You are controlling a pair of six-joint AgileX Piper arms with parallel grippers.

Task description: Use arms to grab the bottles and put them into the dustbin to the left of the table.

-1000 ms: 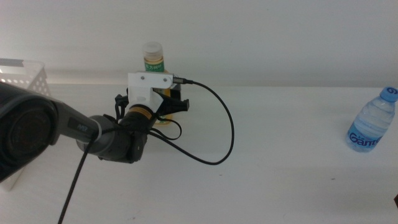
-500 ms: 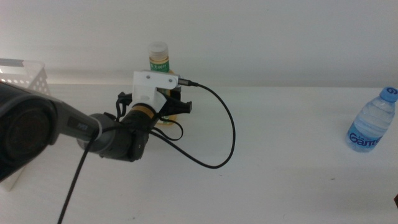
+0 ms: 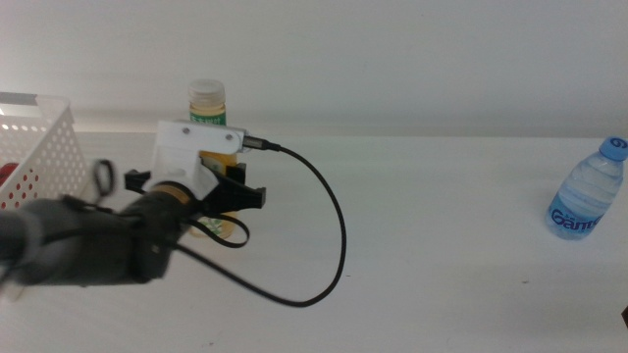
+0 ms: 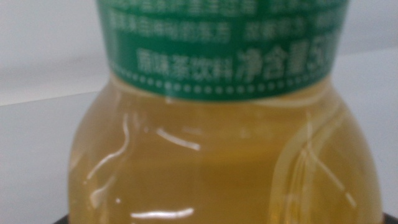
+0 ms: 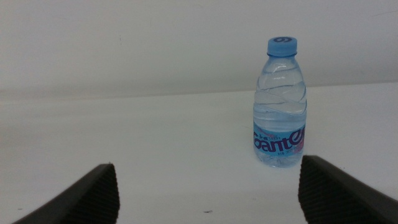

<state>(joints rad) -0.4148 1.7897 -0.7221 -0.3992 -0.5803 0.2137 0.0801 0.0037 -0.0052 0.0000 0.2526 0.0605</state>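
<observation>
Left gripper (image 3: 224,193) clamps tea bottle (image 3: 207,110) (green label, Chinese print); right gripper (image 5: 208,186) gapes wide before "Ganten" water bottle (image 5: 280,106).

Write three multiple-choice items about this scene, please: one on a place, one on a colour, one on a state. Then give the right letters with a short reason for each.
1. Where does the water bottle stand?
A. at the table's right side
B. inside the dustbin
C. in the left pincer

2. What colour is the water bottle's cap?
A. red
B. blue
C. black

3. What state is the right pincer in?
A. shut on the water bottle
B. open and holding nothing
C. shut on a can

Answers:
1 A: the middle view shows it upright on the white table near the right edge, far from the dustbin and the left pincer.
2 B: the right wrist view shows a blue cap.
3 B: its jaws stand wide apart, with the bottle beyond them.
</observation>
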